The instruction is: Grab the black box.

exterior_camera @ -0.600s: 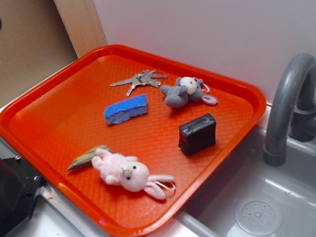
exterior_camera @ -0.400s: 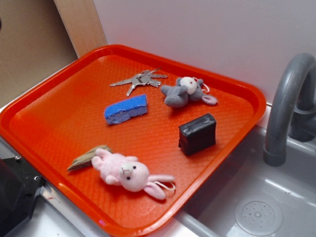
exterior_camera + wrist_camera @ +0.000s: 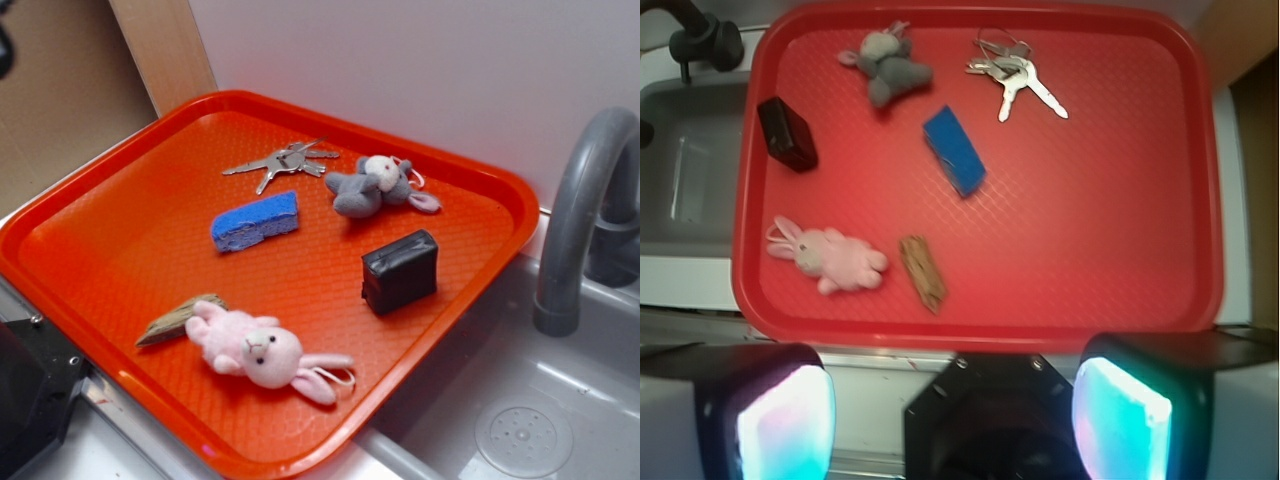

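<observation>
Wrist view shows the fingers [image 3: 953, 400] spread wide, high over the red tray [image 3: 1120, 250]. The black box [image 3: 787, 133] sits by the tray's sink-side rim, so a clumsy push might wedge it there.

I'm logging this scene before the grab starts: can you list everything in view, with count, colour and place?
tray: 1, orange-red, on the counter beside the sink
black box: 1, black, tray's sink side
sponge: 1, blue, tray centre
keys: 1 bunch, silver, tray's far side
grey plush: 1, grey, beside the keys
pink bunny plush: 1, pink, tray's near edge
wood piece: 1, brown, beside the bunny
sink: 1, grey, right of tray
faucet: 1, grey, over the sink
fingers: 2, glowing pads, apart, above the tray's edge, holding nothing
</observation>
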### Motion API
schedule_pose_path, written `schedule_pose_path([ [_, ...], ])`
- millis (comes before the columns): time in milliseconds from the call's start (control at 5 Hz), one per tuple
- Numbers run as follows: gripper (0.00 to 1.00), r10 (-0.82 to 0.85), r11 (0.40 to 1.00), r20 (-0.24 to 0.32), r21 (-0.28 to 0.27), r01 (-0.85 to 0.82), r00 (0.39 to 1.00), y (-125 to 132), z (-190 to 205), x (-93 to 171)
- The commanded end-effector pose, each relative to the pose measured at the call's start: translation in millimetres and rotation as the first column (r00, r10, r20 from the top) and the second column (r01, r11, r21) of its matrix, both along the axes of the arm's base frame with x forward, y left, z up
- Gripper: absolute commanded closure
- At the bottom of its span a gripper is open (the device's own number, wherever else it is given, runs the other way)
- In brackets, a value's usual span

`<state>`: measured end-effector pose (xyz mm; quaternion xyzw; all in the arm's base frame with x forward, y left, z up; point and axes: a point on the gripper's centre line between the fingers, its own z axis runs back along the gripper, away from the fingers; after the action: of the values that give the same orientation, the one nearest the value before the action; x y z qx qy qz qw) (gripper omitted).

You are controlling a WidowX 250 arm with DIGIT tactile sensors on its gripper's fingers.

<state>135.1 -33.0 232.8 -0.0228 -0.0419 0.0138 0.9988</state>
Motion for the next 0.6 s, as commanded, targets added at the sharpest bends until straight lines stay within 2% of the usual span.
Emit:
schedule_pose_path([
  [0,0.0,-0.022,0.999,0.116,-0.038,0.027,0.993,-58,5,54],
  [200,0.0,-0.018,0.999,0.157,-0.033,0.023,0.987,-86,-10,87],
  [400,0.0,-0.07,0.998,0.176,0.017,0.068,0.982,-116,-45,122],
])
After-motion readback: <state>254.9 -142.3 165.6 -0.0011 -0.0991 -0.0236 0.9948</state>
